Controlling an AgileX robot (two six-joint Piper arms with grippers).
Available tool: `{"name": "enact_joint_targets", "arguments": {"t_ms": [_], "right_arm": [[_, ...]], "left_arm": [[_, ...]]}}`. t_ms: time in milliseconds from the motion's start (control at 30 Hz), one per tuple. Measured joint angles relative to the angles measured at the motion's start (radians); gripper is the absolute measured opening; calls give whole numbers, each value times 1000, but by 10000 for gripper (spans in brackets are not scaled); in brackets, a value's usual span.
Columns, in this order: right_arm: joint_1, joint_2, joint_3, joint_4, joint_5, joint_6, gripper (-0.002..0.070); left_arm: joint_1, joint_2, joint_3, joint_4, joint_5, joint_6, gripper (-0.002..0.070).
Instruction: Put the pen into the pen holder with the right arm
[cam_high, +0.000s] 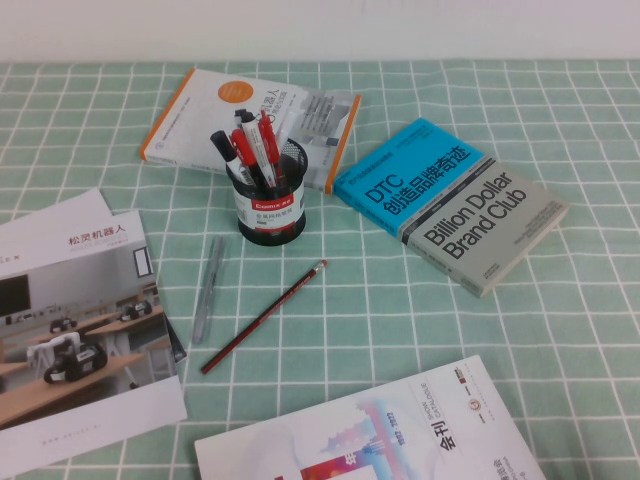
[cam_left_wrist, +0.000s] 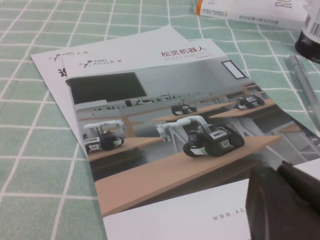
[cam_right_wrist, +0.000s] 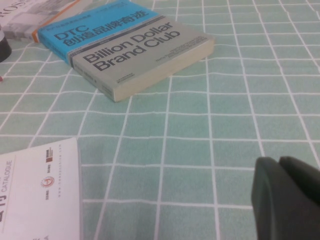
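The black mesh pen holder (cam_high: 271, 203) stands upright at the table's middle back, with a white label. Several pens stand in it, among them the pen with a red cap and black barrel (cam_high: 248, 150). Neither arm shows in the high view. My left gripper (cam_left_wrist: 282, 175) hovers over a brochure, fingers together and empty. The holder's base shows at the edge of the left wrist view (cam_left_wrist: 309, 42). My right gripper (cam_right_wrist: 279, 164) hangs over bare cloth on the right side of the table, fingers together and empty, far from the holder.
A translucent grey pen (cam_high: 208, 290) and a dark-red pencil (cam_high: 265, 317) lie in front of the holder. A white-orange book (cam_high: 250, 120) and a blue-grey book (cam_high: 450, 200) lie behind and to its right. Brochures (cam_high: 80, 330) lie at left, a catalogue (cam_high: 370, 440) in front.
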Motion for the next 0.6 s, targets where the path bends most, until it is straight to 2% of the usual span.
{"name": "enact_joint_targets", "arguments": {"t_ms": [600], "right_arm": [[0,0,0,9,0,0,-19]], "left_arm": [[0,0,0,0,0,0,-6]]}}
